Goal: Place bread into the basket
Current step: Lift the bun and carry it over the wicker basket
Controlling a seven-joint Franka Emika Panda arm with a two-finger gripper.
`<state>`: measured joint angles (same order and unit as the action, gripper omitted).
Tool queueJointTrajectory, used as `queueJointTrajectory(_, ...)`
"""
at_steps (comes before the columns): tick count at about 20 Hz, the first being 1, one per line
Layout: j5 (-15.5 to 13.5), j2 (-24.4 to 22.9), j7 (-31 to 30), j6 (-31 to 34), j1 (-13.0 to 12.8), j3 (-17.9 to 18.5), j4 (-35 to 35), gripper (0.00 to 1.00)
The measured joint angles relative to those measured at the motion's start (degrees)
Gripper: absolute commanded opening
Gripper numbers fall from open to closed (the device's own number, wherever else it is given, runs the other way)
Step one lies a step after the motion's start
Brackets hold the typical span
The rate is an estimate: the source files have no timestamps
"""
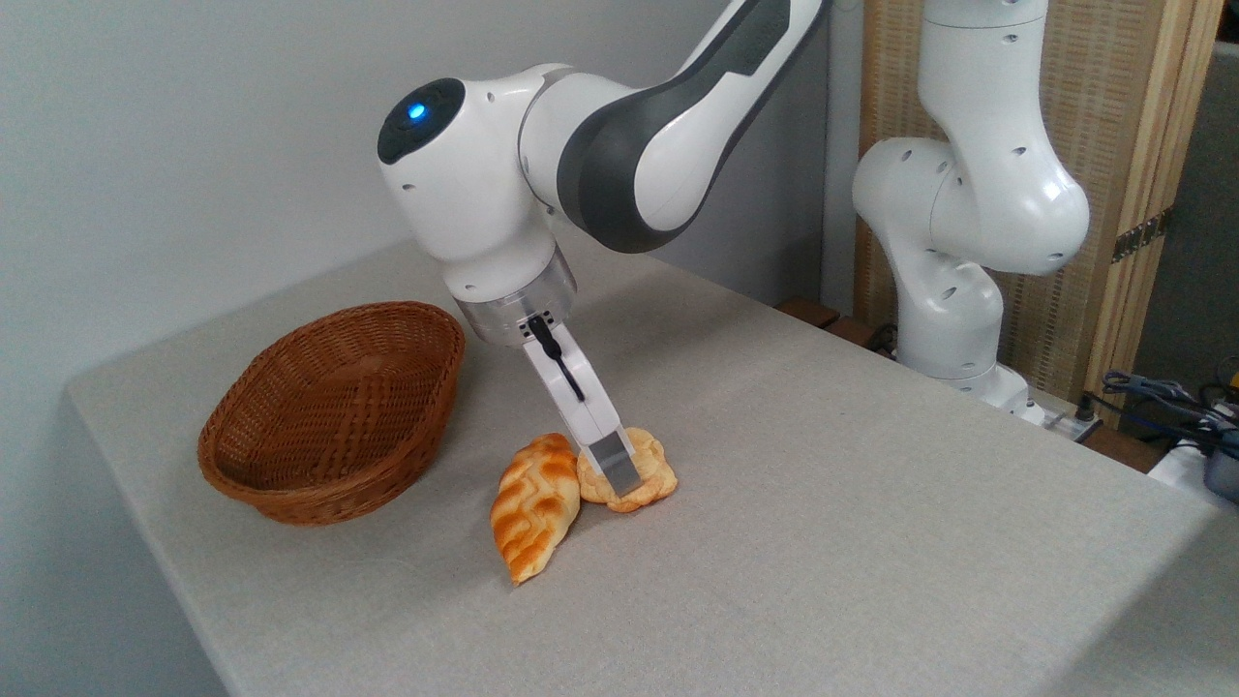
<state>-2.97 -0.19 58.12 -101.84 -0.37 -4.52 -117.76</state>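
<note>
The bread [658, 468], a small pale golden bun, lies on the table right of centre, touching the longer orange-brown braided loaf [533, 513]. My gripper [629, 472] reaches down at a slant and straddles the bun. The near finger [616, 461] presses against the bun's front side; the far finger is hidden behind it. The gripper is just starting to close around the bread, which still rests at table height. The brown wicker basket [290, 484] stands empty to the left, about a hand's width from the loaf.
The grey cloth-covered table [823, 542] has its left edge to the left of the basket and loaf. The arm's white base [953, 319] stands at the back right, with cables [1162, 397] beyond it. A wall runs behind the basket.
</note>
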Motion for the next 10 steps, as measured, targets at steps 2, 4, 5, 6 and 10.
queueJointTrajectory(2, 0.00, -0.21, 0.00, 0.27, 0.01, 0.00, 0.00, 0.49)
queueJointTrajectory(4, 0.00, -0.53, 0.00, 0.84, 0.01, 0.04, 0.06, 0.50)
queueJointTrajectory(5, 0.00, -0.73, 0.00, 1.48, 0.01, 0.06, 0.29, 0.50)
queueJointTrajectory(6, 0.00, -0.97, 0.00, 2.39, 0.01, 0.08, 0.83, 0.51)
queueJointTrajectory(10, -0.03, -2.02, 0.00, 4.45, -0.04, -0.04, 4.47, 0.51)
